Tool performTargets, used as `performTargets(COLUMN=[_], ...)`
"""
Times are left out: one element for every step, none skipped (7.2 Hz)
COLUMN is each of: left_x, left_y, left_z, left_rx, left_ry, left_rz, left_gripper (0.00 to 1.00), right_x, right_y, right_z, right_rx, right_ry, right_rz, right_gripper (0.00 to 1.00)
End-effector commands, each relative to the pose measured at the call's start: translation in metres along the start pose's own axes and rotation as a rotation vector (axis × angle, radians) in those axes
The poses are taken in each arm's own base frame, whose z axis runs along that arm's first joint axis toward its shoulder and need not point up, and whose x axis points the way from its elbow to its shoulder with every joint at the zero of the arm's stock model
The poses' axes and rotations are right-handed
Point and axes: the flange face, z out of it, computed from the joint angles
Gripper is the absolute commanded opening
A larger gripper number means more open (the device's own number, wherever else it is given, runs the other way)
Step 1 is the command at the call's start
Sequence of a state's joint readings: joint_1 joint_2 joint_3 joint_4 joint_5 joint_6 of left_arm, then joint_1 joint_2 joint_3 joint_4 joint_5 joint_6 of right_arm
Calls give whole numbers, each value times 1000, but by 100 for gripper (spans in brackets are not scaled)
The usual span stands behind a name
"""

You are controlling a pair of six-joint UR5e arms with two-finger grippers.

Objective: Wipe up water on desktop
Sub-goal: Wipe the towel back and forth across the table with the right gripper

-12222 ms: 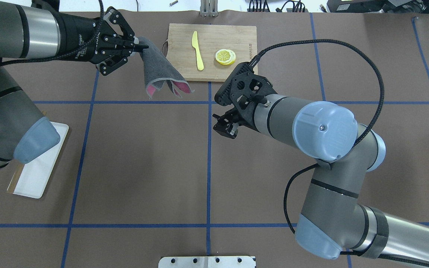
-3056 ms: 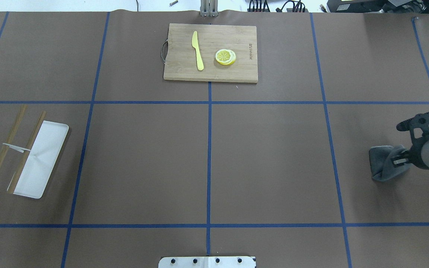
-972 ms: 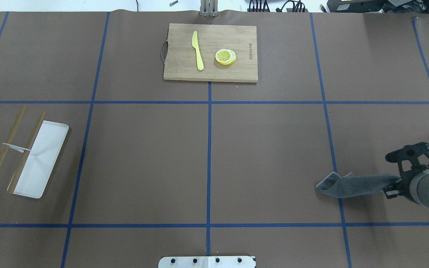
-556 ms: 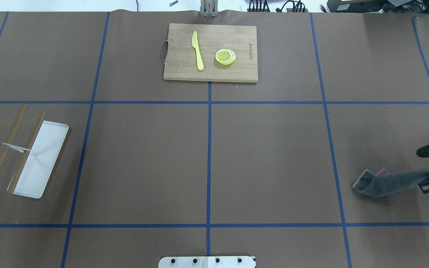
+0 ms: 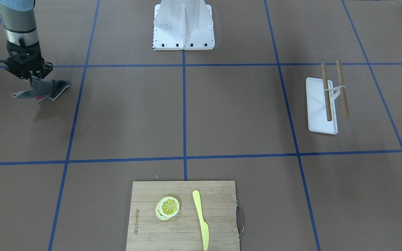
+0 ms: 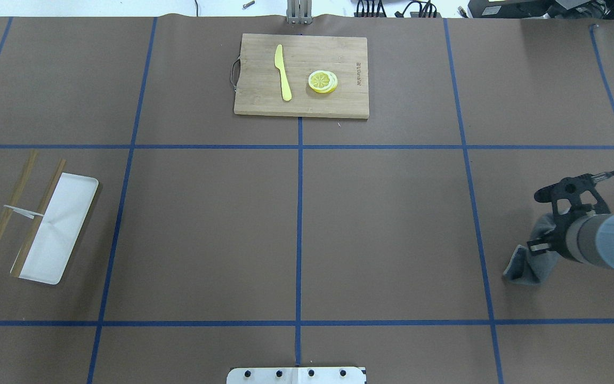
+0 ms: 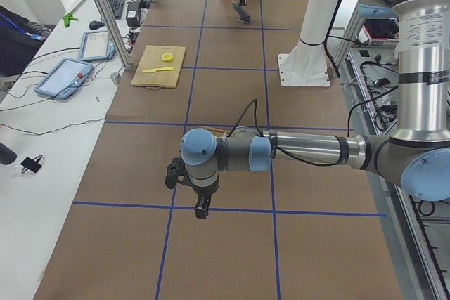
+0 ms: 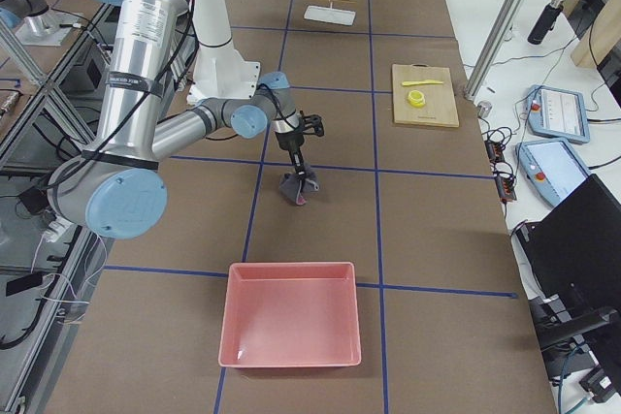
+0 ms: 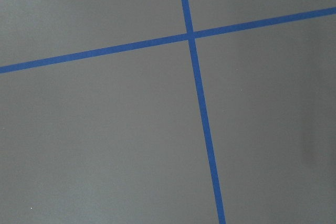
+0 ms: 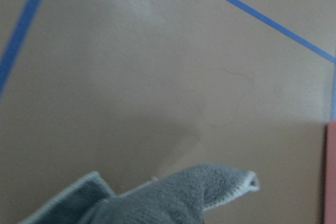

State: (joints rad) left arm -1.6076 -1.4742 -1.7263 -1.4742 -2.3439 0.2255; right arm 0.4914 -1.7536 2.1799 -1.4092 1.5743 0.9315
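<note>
The desktop (image 6: 381, 229) is brown with blue tape lines. My right gripper (image 6: 547, 242) is at its right side, shut on a grey cloth (image 6: 523, 265) with a pink underside that hangs from it above the surface. The cloth also shows in the front-facing view (image 5: 45, 90), under the gripper (image 5: 30, 77), and in the right wrist view (image 10: 173, 198). I see no distinct water patch. My left gripper (image 7: 200, 210) shows only in the exterior left view, well above the desktop; I cannot tell whether it is open or shut.
A bamboo cutting board (image 6: 300, 74) with a yellow knife (image 6: 283, 72) and lemon slices (image 6: 322, 81) lies at the far centre. A white tray (image 6: 56, 229) with chopsticks lies at the left. A red bin (image 8: 291, 312) stands beyond the cloth at the right end.
My right gripper has swung out to the right and come back left, carrying the cloth above the desktop. The cloth hung from my left gripper and now hangs from my right one.
</note>
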Motion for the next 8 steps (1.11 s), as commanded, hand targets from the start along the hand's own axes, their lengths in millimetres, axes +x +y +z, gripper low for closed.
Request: performTargets(left_x=[0,0,-1,-1,-1,0,1,0], left_y=[-1,-1,0,2,8,20,27,32], left_z=[0,0,1,1,3,4,5,7], left_rx=[1,0,-1,-1,-3,23,55,64], left_ry=[0,0,0,3,5,0,-5,-6], left_rz=[-1,0,-3,-5,-13,-24,-47,-45], left_gripper=[99,99,99,99,99,99,99,99], right_x=[-133,-169,-196,-202,-186,-157,-121,-74], right_y=[-21,-29,-46,-60,-78,-105,-130,-158], right_z=[-38,-62,-90,-107,-125,-147,-165,-176], right_rx=[37,58,84,104,93,47,39,47], right_ry=[-221,-297,-372,-412,-411,-406,-403,-398], right_rz=[151,204,238,250,265,296,280,244], right_gripper=[0,0,0,0,0,0,0,0])
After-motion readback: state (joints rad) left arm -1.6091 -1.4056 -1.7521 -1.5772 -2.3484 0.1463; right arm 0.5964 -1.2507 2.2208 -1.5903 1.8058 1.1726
